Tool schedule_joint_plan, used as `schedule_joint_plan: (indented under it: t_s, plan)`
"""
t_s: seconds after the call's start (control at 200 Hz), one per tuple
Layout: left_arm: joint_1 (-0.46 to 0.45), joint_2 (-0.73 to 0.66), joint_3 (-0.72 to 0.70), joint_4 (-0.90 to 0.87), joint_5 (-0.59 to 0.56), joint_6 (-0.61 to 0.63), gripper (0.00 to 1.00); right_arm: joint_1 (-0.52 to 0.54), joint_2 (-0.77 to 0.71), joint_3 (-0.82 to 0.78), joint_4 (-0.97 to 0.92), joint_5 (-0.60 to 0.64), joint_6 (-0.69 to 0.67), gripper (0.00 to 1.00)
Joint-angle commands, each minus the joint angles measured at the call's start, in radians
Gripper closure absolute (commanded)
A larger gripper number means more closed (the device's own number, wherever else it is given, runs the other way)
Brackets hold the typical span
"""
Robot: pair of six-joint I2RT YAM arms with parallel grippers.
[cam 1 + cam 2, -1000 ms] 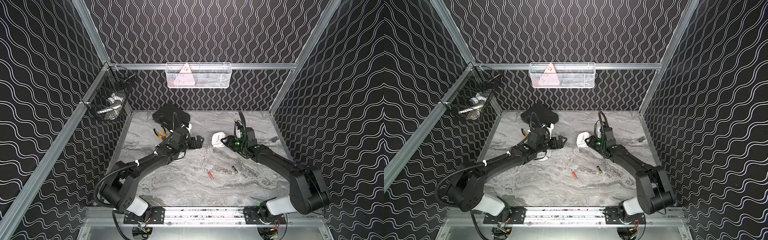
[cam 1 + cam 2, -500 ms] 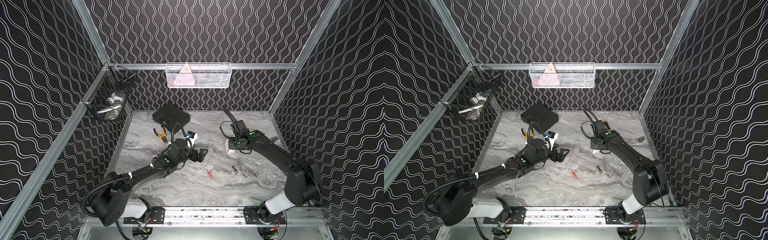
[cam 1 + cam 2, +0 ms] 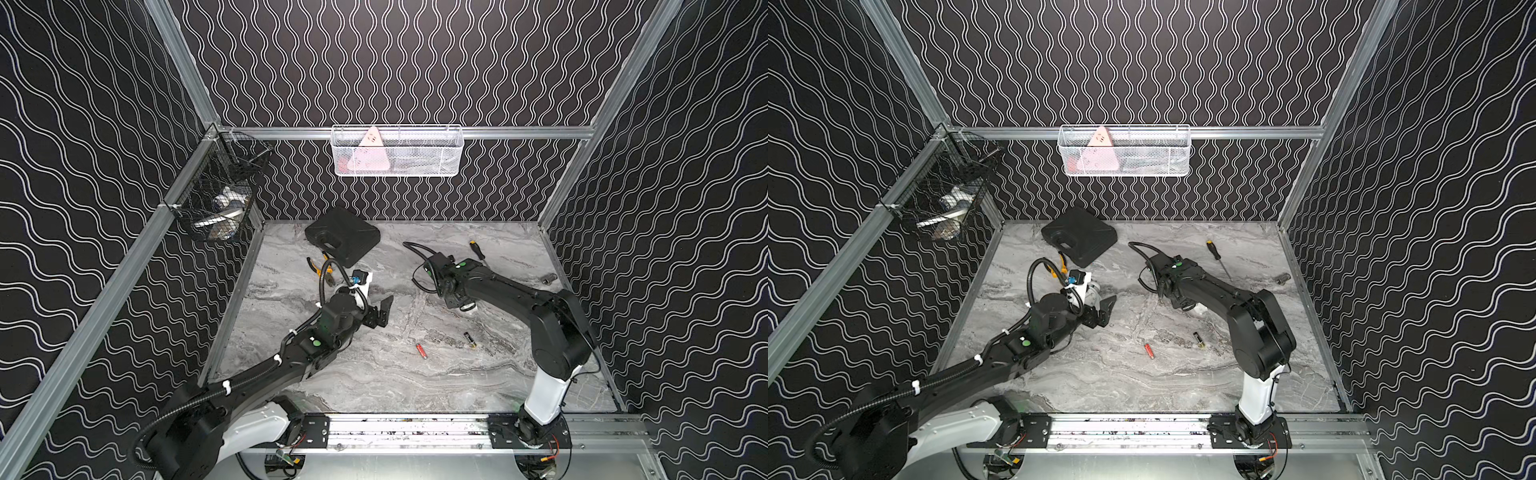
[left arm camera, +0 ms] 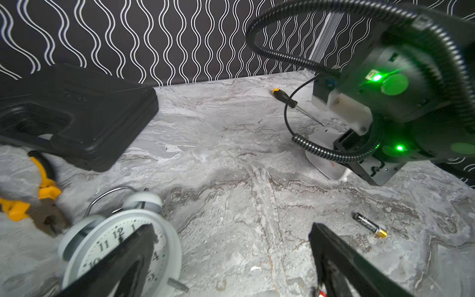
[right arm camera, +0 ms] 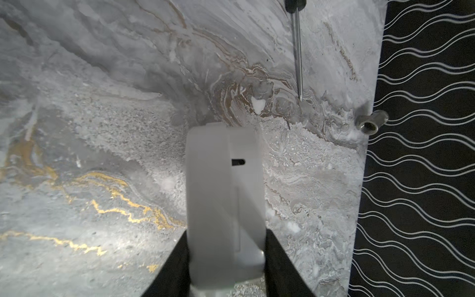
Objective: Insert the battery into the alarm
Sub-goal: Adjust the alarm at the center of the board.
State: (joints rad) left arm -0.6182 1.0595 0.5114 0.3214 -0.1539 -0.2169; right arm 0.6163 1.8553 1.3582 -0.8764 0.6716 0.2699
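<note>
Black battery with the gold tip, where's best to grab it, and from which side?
I'd grip the black battery mid-barrel, from straight above, jaws across its narrow width: it lies flat on the table, both long sides clear.

arms (image 3: pixel 266 374): black, white base links (image 3: pixel 544 395) | cables (image 4: pixel 321 151): black corrugated | stickers (image 3: pixel 316 343): round green

The left arm (image 3: pixel 266 374) is stretching low and forward from its base, its wrist bending toward the middle, and the left gripper (image 4: pixel 231 228) is holding its jaws spread wide apart. The right arm (image 3: pixel 507 291) is folding sharply at a raised elbow and reaching inward toward the middle, with the right gripper (image 5: pixel 226 235) pointing downward and clamping a white plastic piece (image 5: pixel 225 195) between both fingers.
</note>
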Motion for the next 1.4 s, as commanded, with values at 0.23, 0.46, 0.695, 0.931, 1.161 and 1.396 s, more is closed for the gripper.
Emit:
schedule_joint_plan:
  t_s: [0.23,0.46,0.695,0.931,1.161,1.396]
  plan:
    - [0.000,-0.149,-0.072,0.042,-0.046,0.111,0.01,0.110,0.161,0.096,-0.101,0.173,0.084,0.66]
    - [0.001,-0.183,-0.097,0.070,-0.039,0.132,0.01,0.170,0.274,0.121,-0.122,0.232,0.164,0.62]
    - [-0.001,-0.222,-0.111,0.073,-0.043,0.142,0.01,0.199,0.336,0.115,-0.079,0.249,0.187,0.62]
    - [-0.001,-0.223,-0.111,0.072,-0.050,0.142,0.01,0.211,0.374,0.118,-0.044,0.273,0.179,0.57]
    - [-0.001,-0.216,-0.109,0.072,-0.046,0.142,0.01,0.211,0.351,0.114,-0.025,0.278,0.177,0.46]
    - [-0.001,-0.206,-0.105,0.071,-0.036,0.144,0.01,0.215,0.320,0.115,-0.014,0.274,0.170,0.34]
